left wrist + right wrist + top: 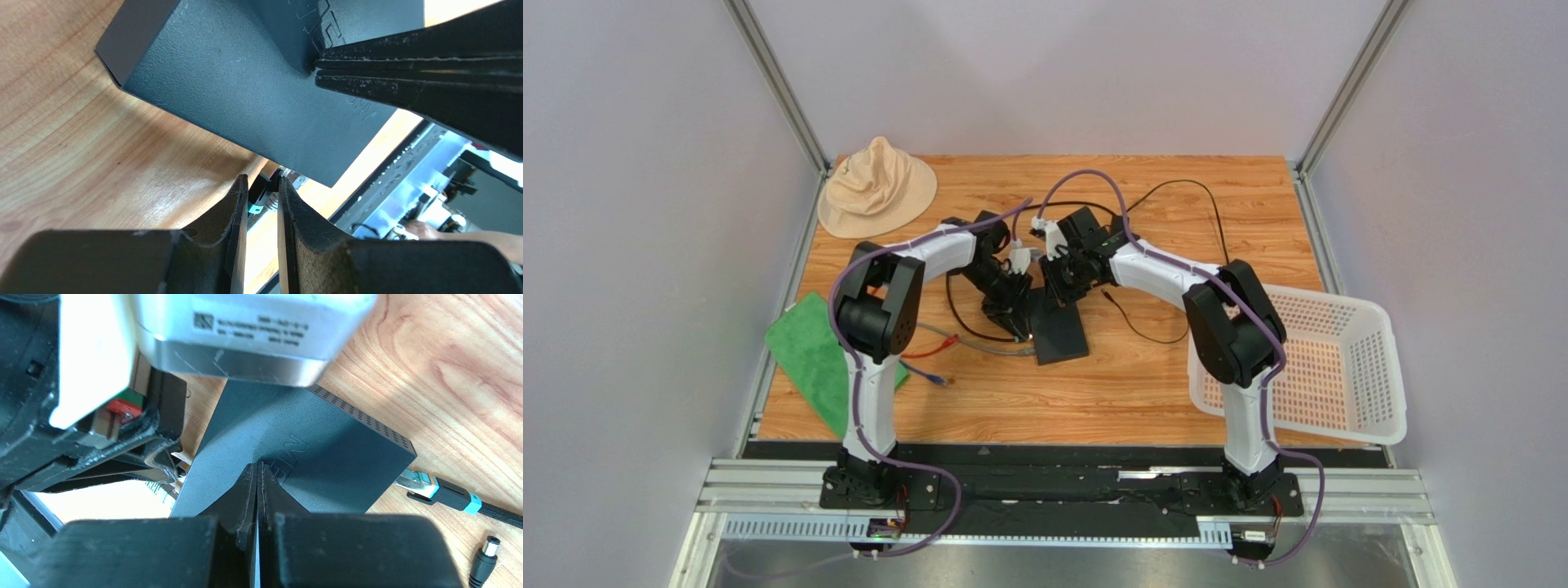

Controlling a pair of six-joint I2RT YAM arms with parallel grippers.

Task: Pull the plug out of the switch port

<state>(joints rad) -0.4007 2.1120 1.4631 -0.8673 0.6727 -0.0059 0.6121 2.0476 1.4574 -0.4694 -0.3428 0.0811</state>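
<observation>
— Where do we find the switch?
— The switch (1060, 333) lies flat near the middle of the table (1161, 392), between the two arms and under both claws.
— And the plug?
— The plug (263, 195) sits at one corner of the switch, on the left arm's side. We cannot tell whether it is seated in its port.
— How does the left claw stand?
— The left claw (263, 179) is drawn narrow, with one fingertip on each side of the plug. We cannot tell whether the fingers actually pinch it.
— The right claw?
— The right claw (258, 471) is closed with nothing between its fingers. Its tips rest on the switch's top face.
— Anything else close by?
— On the other side we see a second plug (422, 484) with a teal collar, just beside the switch's corner. A small round power connector (485, 558) lies near it. Loose cables (946, 352) lie on the wood left of the switch.
— Farther out?
— We see a green cloth (808, 355) at the left edge, a tan hat (876, 186) in the far left corner, and a white basket (1320, 423) at the right edge.
</observation>
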